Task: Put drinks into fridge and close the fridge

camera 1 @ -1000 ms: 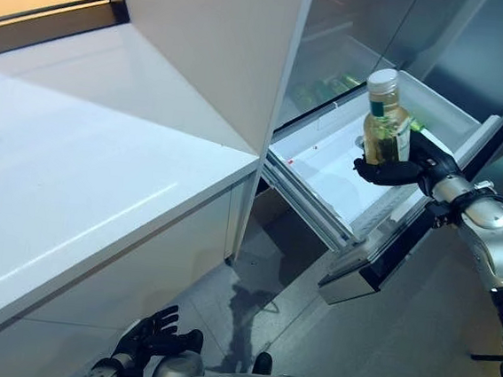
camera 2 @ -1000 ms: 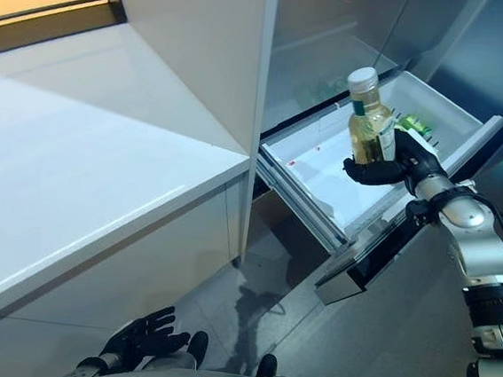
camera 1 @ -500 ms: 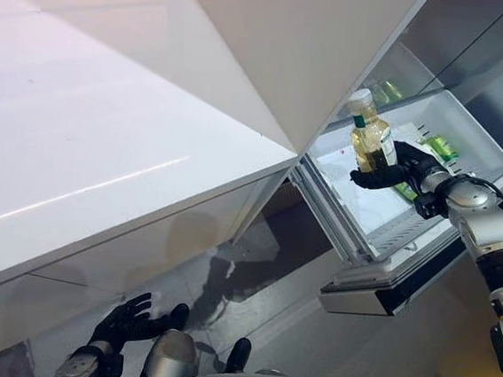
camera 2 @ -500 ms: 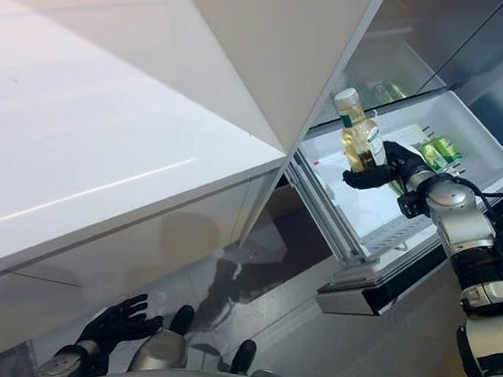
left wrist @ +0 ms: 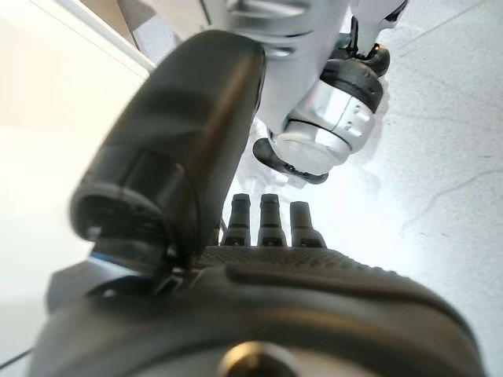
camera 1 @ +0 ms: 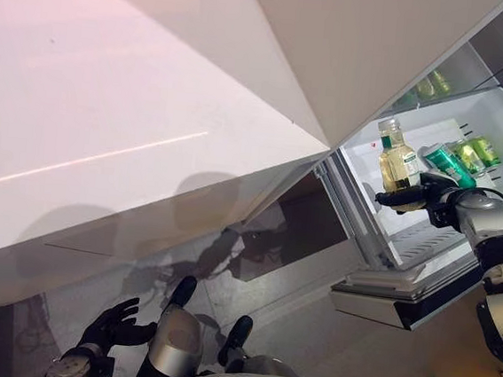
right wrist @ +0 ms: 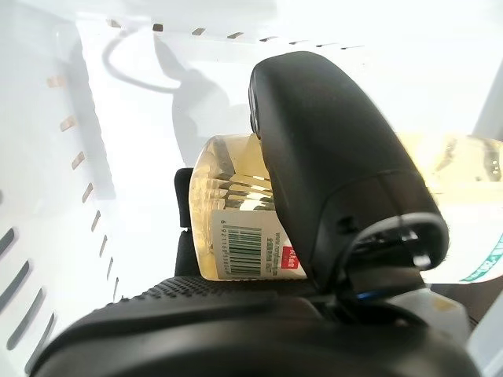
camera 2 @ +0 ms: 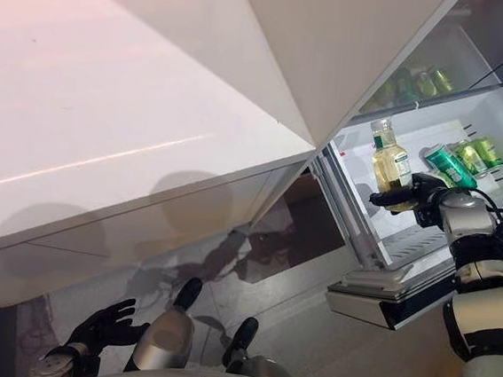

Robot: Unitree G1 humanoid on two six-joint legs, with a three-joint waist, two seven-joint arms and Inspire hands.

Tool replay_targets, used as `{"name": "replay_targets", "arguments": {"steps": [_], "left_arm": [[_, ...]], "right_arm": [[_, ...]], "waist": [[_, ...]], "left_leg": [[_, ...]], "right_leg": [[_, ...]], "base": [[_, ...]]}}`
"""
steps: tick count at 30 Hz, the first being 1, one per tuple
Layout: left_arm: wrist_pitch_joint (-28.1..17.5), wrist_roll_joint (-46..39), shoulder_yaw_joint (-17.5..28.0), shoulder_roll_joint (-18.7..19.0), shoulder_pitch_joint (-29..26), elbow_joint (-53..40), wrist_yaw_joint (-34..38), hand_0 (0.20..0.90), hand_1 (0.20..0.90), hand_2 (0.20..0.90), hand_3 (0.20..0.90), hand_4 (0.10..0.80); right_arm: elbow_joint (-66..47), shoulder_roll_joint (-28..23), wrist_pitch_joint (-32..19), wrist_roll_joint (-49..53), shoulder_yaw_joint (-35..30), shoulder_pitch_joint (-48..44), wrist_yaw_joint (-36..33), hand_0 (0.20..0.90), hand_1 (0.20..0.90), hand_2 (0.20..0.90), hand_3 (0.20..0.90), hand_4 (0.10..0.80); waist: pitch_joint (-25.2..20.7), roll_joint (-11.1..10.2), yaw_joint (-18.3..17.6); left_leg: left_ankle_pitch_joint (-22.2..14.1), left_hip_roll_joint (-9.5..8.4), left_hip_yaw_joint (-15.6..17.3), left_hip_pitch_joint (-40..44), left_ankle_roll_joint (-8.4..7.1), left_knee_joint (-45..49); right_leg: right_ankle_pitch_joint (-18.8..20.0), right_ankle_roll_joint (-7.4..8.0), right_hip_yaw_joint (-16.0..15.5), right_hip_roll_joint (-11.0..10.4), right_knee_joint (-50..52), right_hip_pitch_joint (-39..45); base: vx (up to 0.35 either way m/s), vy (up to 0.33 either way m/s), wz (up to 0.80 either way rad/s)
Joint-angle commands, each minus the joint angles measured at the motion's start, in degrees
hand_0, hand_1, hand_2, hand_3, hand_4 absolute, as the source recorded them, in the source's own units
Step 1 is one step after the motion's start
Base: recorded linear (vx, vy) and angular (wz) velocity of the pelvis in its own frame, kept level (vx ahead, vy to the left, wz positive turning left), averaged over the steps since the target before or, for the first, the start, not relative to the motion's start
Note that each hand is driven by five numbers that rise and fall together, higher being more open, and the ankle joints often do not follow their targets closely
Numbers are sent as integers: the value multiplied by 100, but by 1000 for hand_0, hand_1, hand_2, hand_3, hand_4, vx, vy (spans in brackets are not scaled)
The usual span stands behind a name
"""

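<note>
My right hand (camera 1: 427,191) is shut on a clear bottle of yellow drink (camera 1: 397,163) with a white cap and holds it tilted inside the pulled-out white fridge drawer (camera 1: 423,255). In the right wrist view the thumb (right wrist: 330,157) and fingers wrap the bottle (right wrist: 236,228) just above the drawer's white floor (right wrist: 102,102). Green cans (camera 1: 455,159) lie in the drawer behind the bottle. My left hand (camera 1: 113,325) hangs low near the floor, open and holding nothing; its straight fingers (left wrist: 267,220) show in the left wrist view.
A broad white counter (camera 1: 108,103) runs along the left, with a white cabinet side (camera 1: 363,48) beside the fridge. The green cans are reflected in the shiny panel above the drawer. The drawer's dark front (camera 1: 401,301) juts out over the grey floor (camera 1: 309,328).
The camera has swung, shifting the whole scene. My right hand has lowered the bottle deeper into the drawer, close to the green cans. The left hand stays low.
</note>
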Motion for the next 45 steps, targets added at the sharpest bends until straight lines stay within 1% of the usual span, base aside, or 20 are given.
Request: {"name": "replay_targets", "arguments": {"steps": [1, 6, 11, 13, 19, 24, 31, 32, 33, 34, 35, 38, 42, 44, 45], "left_arm": [[73, -31, -309, 230, 210, -332, 84, 900, 900, 900, 900, 800], [182, -88, -318, 311, 216, -420, 87, 900, 900, 900, 900, 800], [191, -116, -335, 371, 176, -449, 121, 900, 900, 900, 900, 800], [226, -126, -331, 401, 182, -496, 134, 900, 900, 900, 900, 800], [294, -151, -315, 427, 156, -559, 156, 900, 900, 900, 900, 800], [303, -202, -355, 443, 126, -610, 171, 900, 900, 900, 900, 800], [369, -239, -355, 480, 95, -675, 157, 900, 900, 900, 900, 800], [453, -258, -361, 481, 109, -763, 179, 900, 900, 900, 900, 800], [702, -267, -330, 507, 123, -967, 218, 900, 900, 900, 900, 800], [759, -258, -319, 515, 116, -998, 222, 900, 900, 900, 900, 800], [959, -230, -287, 548, 61, -1054, 224, 900, 900, 900, 900, 800], [1243, -221, -175, 584, -120, -982, 178, 900, 900, 900, 900, 800], [1358, -314, -135, 610, -313, -858, 142, 900, 900, 900, 900, 800], [1442, -443, -150, 645, -509, -742, 139, 900, 900, 900, 900, 800], [1452, -462, -154, 651, -557, -705, 131, 900, 900, 900, 900, 800]], "right_arm": [[62, -778, -234, -470, 165, -1235, 68, 300, 300, 300, 200, 100], [360, -737, -121, -786, 306, -1369, 455, 300, 300, 300, 200, 100], [716, -659, 156, -1056, 396, -1451, 781, 300, 300, 300, 200, 100], [953, -603, 367, -1140, 421, -1473, 972, 300, 300, 300, 200, 100], [1201, -543, 529, -1551, 407, -1401, 1642, 300, 300, 300, 200, 100], [1288, -426, 524, -1672, 366, -1295, 1710, 300, 300, 300, 200, 100], [1394, -328, 532, -1674, 315, -1259, 1638, 300, 300, 300, 200, 100], [1380, -295, 551, -1694, 302, -1230, 1634, 300, 300, 300, 200, 100], [1356, -240, 597, -1743, 276, -1188, 1621, 300, 300, 300, 200, 100], [1359, -228, 611, -1767, 261, -1185, 1634, 300, 300, 300, 200, 100], [1392, -195, 668, -1886, 193, -1201, 1758, 300, 300, 300, 200, 100], [1513, -229, 629, -2152, 141, -1289, 2045, 300, 300, 300, 200, 100], [1512, -274, 591, -2217, 170, -1322, 2122, 300, 300, 300, 200, 100], [1445, -256, 602, -2208, 216, -1305, 2126, 300, 300, 300, 200, 100], [1434, -255, 613, -2169, 238, -1308, 2102, 335, 335, 335, 241, 141]], "waist": [[-247, 28, 65], [-214, 51, 125], [-185, 59, 179], [-166, 66, 221], [-124, 76, 270], [-81, 109, 292], [-37, 157, 334], [-44, 170, 330], [-74, 176, 327], [-85, 173, 326], [-141, 159, 323], [-243, 153, 279], [-259, 183, 210], [-233, 219, 144], [-221, 228, 132]], "left_leg": [[-206, -304, 167, -39, 383, -22], [-180, -306, 158, -69, 375, -15], [-167, -311, 125, -86, 371, -17], [-154, -306, 106, -89, 366, -17], [-132, -308, 79, -118, 355, -7], [-114, -321, 49, -163, 357, -1], [-94, -340, 10, -218, 358, 24], [-91, -342, 2, -215, 352, 21], [-90, -345, 10, -202, 343, 22], [-93, -340, 21, -197, 340, 23], [-110, -325, 39, -170, 332, 25], [-135, -293, 66, -124, 327, 26], [-136, -284, 102, -124, 340, 20], [-139, -290, 135, -156, 352, 47], [-138, -291, 143, -165, 352, 56]], "right_leg": [[362, 64, -20, 245, 152, -131], [368, 69, -51, 232, 162, -144], [371, 73, -71, 226, 159, -146], [378, 76, -88, 222, 162, -140], [373, 71, -106, 216, 176, -150], [383, 77, -103, 210, 189, -192], [387, 82, -137, 191, 205, -217], [386, 90, -134, 186, 206, -220], [379, 89, -128, 181, 205, -209], [374, 86, -133, 180, 202, -201], [355, 74, -151, 175, 192, -169], [338, 62, -136, 177, 198, -160], [345, 56, -114, 171, 212, -199], [346, 53, -86, 160, 234, -238], [349, 54, -81, 155, 238, -246]], "base": [[0, 0, 0], [0, 0, 0], [1, -4, 1], [11, -26, 7], [3, -6, 3], [0, 0, 0], [0, 0, 0], [58, 25, 1], [58, 27, 1], [118, 17, 1], [118, -6, 1], [86, 7, 1], [-6, 8, 0], [-29, 36, -1], [0, 0, 0]]}}
